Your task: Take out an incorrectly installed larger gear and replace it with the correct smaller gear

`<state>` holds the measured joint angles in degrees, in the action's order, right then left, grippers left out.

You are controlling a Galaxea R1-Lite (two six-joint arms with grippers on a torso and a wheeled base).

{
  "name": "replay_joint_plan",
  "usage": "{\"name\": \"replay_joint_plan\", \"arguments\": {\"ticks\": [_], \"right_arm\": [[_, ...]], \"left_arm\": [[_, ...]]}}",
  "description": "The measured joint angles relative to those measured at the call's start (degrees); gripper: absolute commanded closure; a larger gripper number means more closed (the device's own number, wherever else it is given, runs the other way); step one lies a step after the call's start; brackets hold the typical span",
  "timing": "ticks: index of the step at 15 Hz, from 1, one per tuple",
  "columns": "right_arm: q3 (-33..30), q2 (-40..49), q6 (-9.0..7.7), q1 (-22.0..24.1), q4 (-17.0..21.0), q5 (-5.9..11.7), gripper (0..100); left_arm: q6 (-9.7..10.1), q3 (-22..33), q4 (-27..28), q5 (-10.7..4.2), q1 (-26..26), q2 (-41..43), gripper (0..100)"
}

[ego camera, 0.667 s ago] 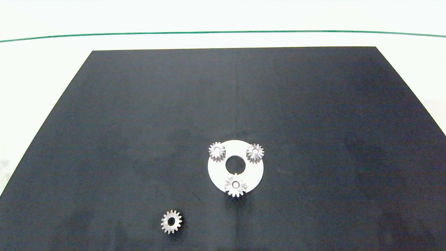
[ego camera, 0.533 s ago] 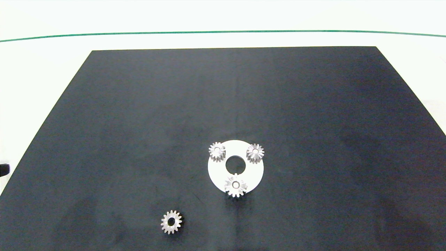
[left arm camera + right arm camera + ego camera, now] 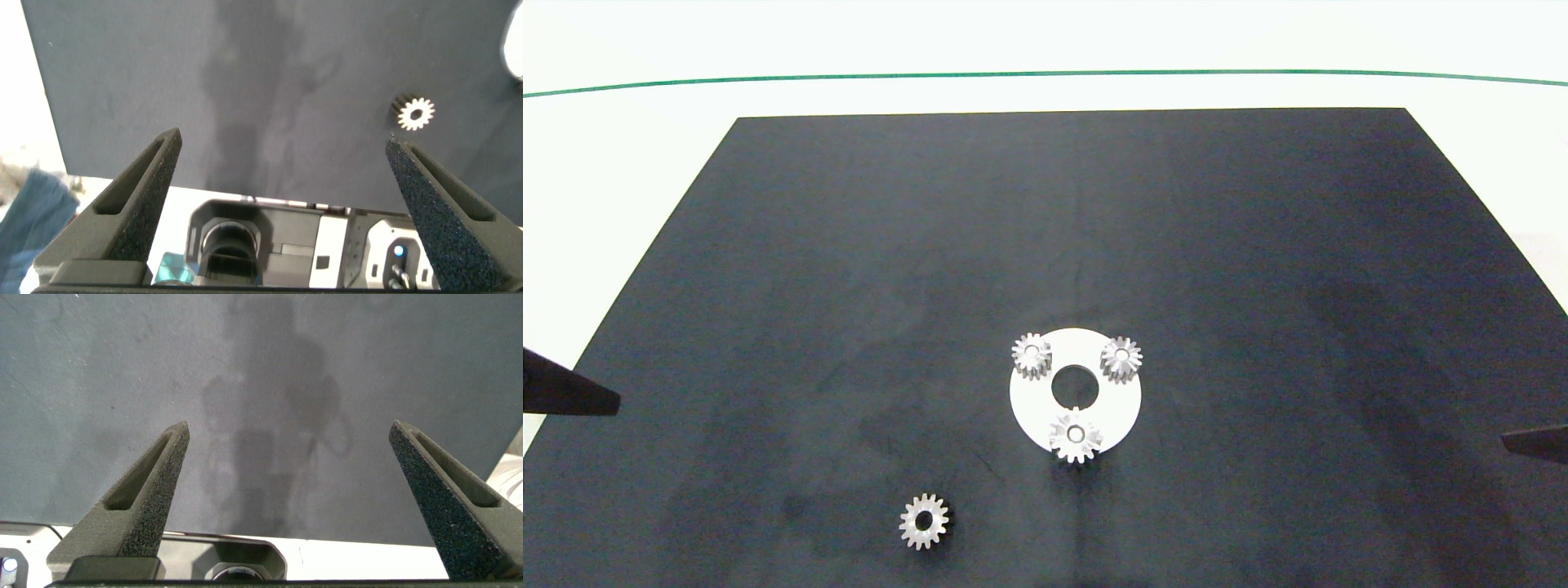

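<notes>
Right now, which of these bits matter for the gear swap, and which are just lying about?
In the job: larger gear, on the white disc; smaller gear, loose on the black mat; left gripper and right gripper, jaws open.
Just there: two other small gears on the disc.

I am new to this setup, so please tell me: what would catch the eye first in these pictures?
The white disc in the middle of the black mat stands out, with three silver gears on it; the larger gear sits at its near edge. A lone smaller gear lies on the mat nearer the left gripper, jaws open.
</notes>
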<state>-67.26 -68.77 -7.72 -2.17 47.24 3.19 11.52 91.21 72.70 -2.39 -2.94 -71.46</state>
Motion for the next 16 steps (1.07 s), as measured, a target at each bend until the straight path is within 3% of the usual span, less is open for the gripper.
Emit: {"name": "replay_joint_plan", "arguments": {"ticks": [2, 5, 6, 10, 13, 16], "right_arm": [[0.0, -1.3, 0.04, 0.0, 0.0, 0.05, 0], [0.3, -2.9, 0.22, -0.6, 0.0, -0.02, 0], [0.3, -3.2, 1.07, -1.0, 0.0, -0.02, 0], [0.5, -3.6, 2.07, -2.5, 0.0, 0.02, 0], [0.7, -3.7, 4.25, -4.7, 0.0, 0.05, 0], [0.5, -3.8, 7.03, -8.4, 0.1, 1.62, 0]], "left_arm": [[0.93, 0.4, 0.0, 0.09, -1.7, -2.0, 0], [5.64, -0.2, -1.0, 0.02, -9.0, -3.2, 0], [6.45, -1.2, -2.5, -0.35, -11.1, -3.2, 0], [6.72, -2.7, -3.2, -1.68, -13.8, -3.1, 0], [6.63, -2.7, -3.1, -2.01, -14.1, -3.0, 0], [6.47, -2.7, -3.1, -2.05, -14.7, -1.8, 0]]}}
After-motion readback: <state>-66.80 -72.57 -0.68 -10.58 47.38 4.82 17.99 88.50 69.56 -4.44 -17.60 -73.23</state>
